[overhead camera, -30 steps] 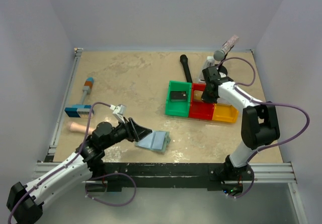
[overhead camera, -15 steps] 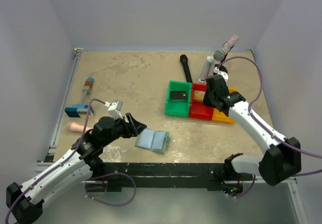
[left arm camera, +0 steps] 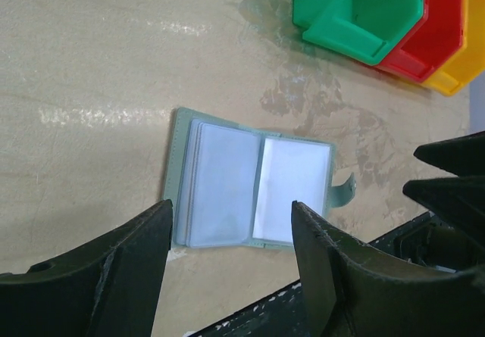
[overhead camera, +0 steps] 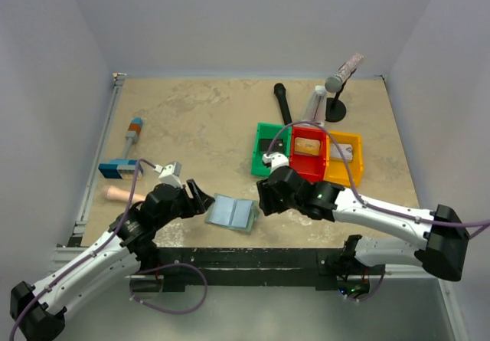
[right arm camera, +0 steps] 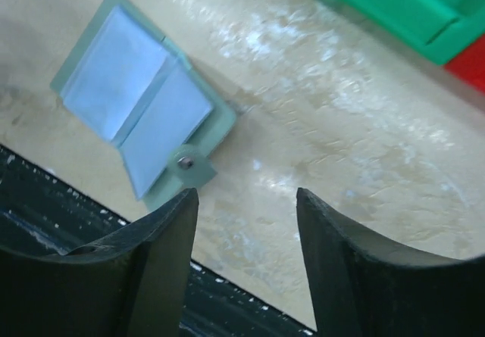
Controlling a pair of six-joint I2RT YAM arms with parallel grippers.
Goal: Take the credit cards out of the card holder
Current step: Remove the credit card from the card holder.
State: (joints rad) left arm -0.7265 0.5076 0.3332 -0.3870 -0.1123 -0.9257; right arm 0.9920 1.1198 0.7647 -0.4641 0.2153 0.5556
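Two pincers, both wide open and empty: your left gripper (overhead camera: pixel 200 198) sat just left of the card holder (overhead camera: pixel 231 213), your right gripper (overhead camera: pixel 262 199) just right. The holder lay open flat near the front edge of the table (overhead camera: pixel 199 119); a tan credit card (overhead camera: pixel 308 145) rested in the red bin (overhead camera: pixel 308 169).

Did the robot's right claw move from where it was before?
Yes. The right claw left the red bin and came toward the front, nearing the card holder.
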